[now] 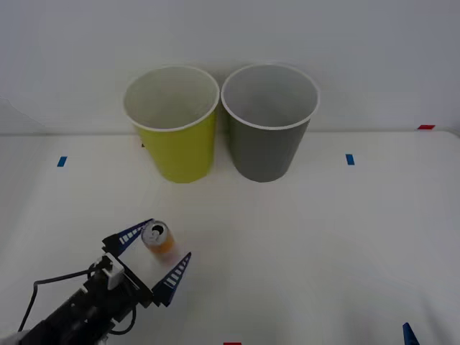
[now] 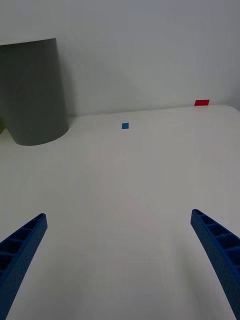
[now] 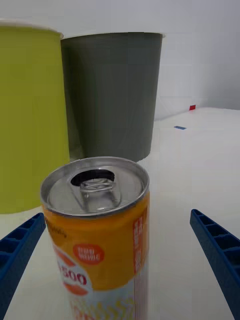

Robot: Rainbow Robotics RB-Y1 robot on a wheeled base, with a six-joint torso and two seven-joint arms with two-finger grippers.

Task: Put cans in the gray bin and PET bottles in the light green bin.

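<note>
From the front we see the white counter [image 1: 302, 244] with two tall bins standing at its back, side by side and nearly touching: the light green bin [image 1: 176, 144] on the left and the gray bin [image 1: 267, 144] on the right. Nearer to us, on the left, a small orange can [image 1: 157, 238] stands upright on the counter, well apart from both bins. The left gripper [image 1: 158, 251] sits low around it, its blue fingers [image 1: 175, 279] spread wide with the can between them, closer to the far finger; we cannot tell if that finger touches it. At the bottom right corner a blue tip of the right gripper [image 1: 410, 334] pokes in.

In the right wrist view, the right gripper [image 2: 120, 260] hangs over bare counter with its fingers [image 2: 217, 250] spread apart and nothing between them. The gray bin [image 2: 32, 92] stands at the far side.

In the left wrist view, the can [image 3: 97, 235] stands upright and close, its silver top and pull tab showing, between the spread fingers [image 3: 220, 250] of the left gripper [image 3: 120, 260], neither finger pressing on it. Behind it stand the light green bin [image 3: 30, 115] and the gray bin [image 3: 112, 95].
</note>
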